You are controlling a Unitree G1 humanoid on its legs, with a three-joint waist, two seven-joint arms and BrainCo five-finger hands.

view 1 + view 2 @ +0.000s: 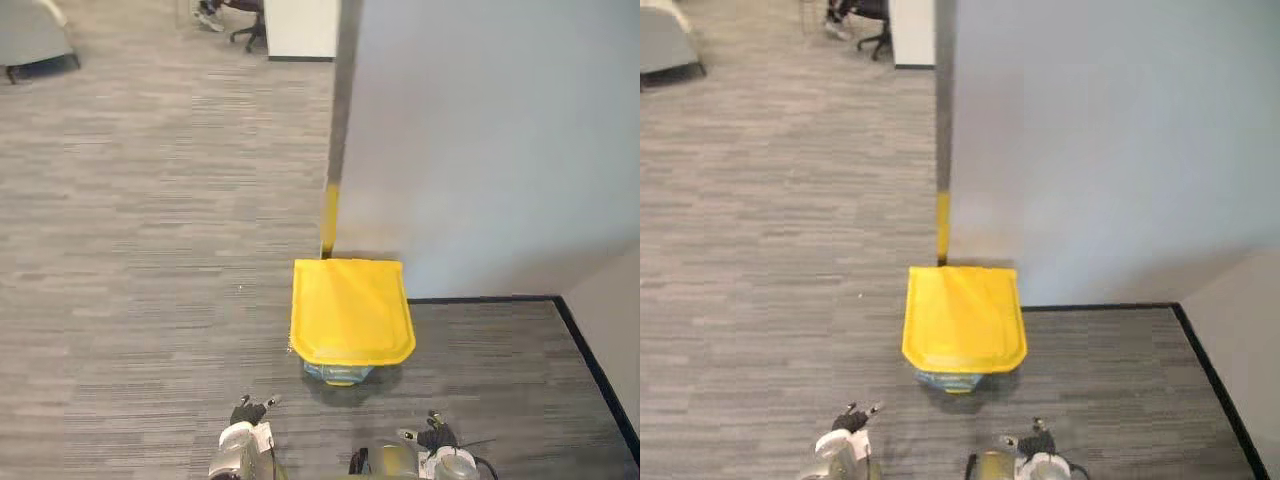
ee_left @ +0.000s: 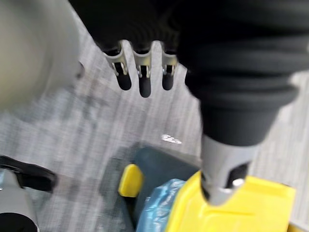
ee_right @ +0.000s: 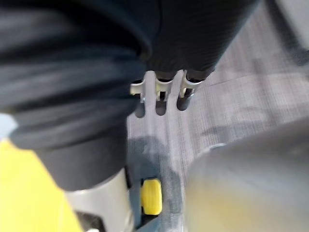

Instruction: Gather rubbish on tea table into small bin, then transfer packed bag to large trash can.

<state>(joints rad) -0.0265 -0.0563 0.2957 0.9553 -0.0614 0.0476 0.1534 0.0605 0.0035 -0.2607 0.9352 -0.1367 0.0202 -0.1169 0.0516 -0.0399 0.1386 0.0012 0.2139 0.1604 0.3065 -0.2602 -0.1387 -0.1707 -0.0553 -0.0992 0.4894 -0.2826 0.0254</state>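
Observation:
A large trash can stands on the carpet against the grey wall, its yellow lid (image 1: 350, 310) lying shut. Blue bag plastic (image 2: 157, 203) peeks out under the lid's front edge, above the can's dark body and yellow pedal (image 2: 130, 180). My left hand (image 1: 245, 422) hangs low in front of the can, a little to its left. Its fingers (image 2: 141, 75) are straight and hold nothing. My right hand (image 1: 438, 445) hangs low to the can's right, its fingers (image 3: 161, 99) also straight and empty. The pedal (image 3: 151, 195) and lid (image 3: 29, 193) show past the right hand.
A grey partition wall (image 1: 480, 140) rises behind and right of the can, with black skirting (image 1: 590, 355) along the right. Grey carpet (image 1: 150, 250) spreads to the left. Far back stand a white cabinet (image 1: 300, 28), a chair base (image 1: 248, 35) and a grey seat (image 1: 30, 35).

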